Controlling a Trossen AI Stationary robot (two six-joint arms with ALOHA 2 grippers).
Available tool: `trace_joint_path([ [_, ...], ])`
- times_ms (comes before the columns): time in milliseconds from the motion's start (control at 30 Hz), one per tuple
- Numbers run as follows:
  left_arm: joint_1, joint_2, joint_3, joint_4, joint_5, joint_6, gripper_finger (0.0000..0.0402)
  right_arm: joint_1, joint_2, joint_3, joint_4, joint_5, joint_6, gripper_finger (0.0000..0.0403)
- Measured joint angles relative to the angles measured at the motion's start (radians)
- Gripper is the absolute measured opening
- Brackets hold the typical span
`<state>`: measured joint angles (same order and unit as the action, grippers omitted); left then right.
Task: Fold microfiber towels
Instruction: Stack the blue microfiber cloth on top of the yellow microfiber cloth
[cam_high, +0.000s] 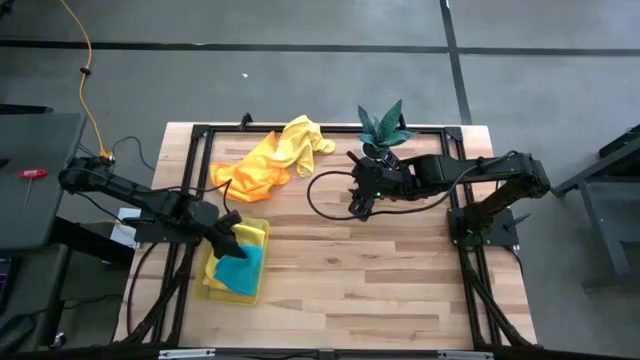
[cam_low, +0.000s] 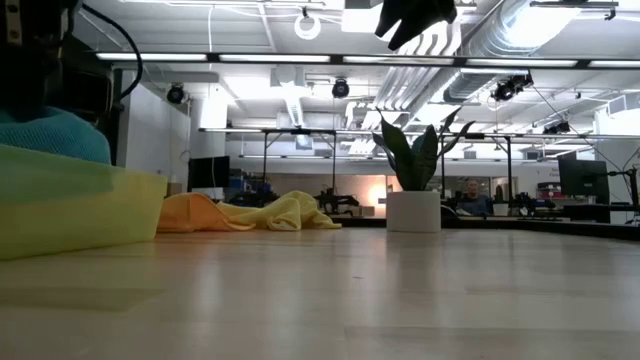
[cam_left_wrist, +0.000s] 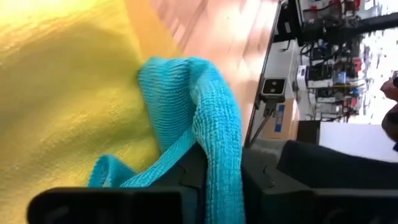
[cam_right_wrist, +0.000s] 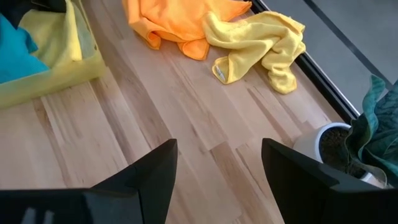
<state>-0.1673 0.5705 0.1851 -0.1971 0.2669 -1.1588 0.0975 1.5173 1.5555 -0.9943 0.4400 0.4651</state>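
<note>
A teal towel (cam_high: 240, 270) lies bunched on a folded yellow towel (cam_high: 252, 233) in the translucent yellow tray (cam_high: 212, 285) at the near left. My left gripper (cam_high: 228, 238) is over the tray, shut on the teal towel (cam_left_wrist: 186, 106). An orange towel (cam_high: 248, 172) and a second yellow towel (cam_high: 302, 143) lie crumpled together at the far left-centre of the table. My right gripper (cam_high: 360, 207) hangs open and empty above the table's middle, near the potted plant (cam_high: 385, 125). No olive-green towel is in view. My left gripper pinches a raised, bunched ridge of the teal towel (cam_left_wrist: 219, 163) between its two fingers, several layers gathered. The fingers slant down from the table's left side. The rest of the towel lies slack on the yellow towel (cam_left_wrist: 56, 93) in the tray.
The plant's white pot (cam_right_wrist: 326, 144) stands at the far edge, just beyond my right gripper (cam_right_wrist: 217, 168). A black cable (cam_high: 320, 195) loops above the table by that arm. Bare wood (cam_high: 380, 280) spans the middle and near right. The tray's wall (cam_low: 80, 205) rises at the near left.
</note>
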Motion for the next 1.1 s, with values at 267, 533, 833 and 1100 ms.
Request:
trace_joint_path([
  [267, 0.029, -0.001, 0.182, -0.349, 0.009, 0.225, 0.0099, 0.000, 0.000, 0.000, 0.000, -0.003, 0.007, 0.0226],
  [533, 0.054, -0.001, 0.316, -0.700, -0.098, 0.417, 0.0156, 0.000, 0.000, 0.000, 0.000, -0.002, 0.007, 0.0226],
  [833, 0.061, -0.002, 0.501, -0.653, -0.227, 0.565, 0.0154, 0.000, 0.000, 0.000, 0.000, 0.022, 0.009, 0.0226],
  [1100, -0.020, 0.021, 0.402, -0.296, -0.233, 0.600, 0.0015, 0.000, 0.000, 0.000, -0.005, 0.030, 0.011, 0.0226],
])
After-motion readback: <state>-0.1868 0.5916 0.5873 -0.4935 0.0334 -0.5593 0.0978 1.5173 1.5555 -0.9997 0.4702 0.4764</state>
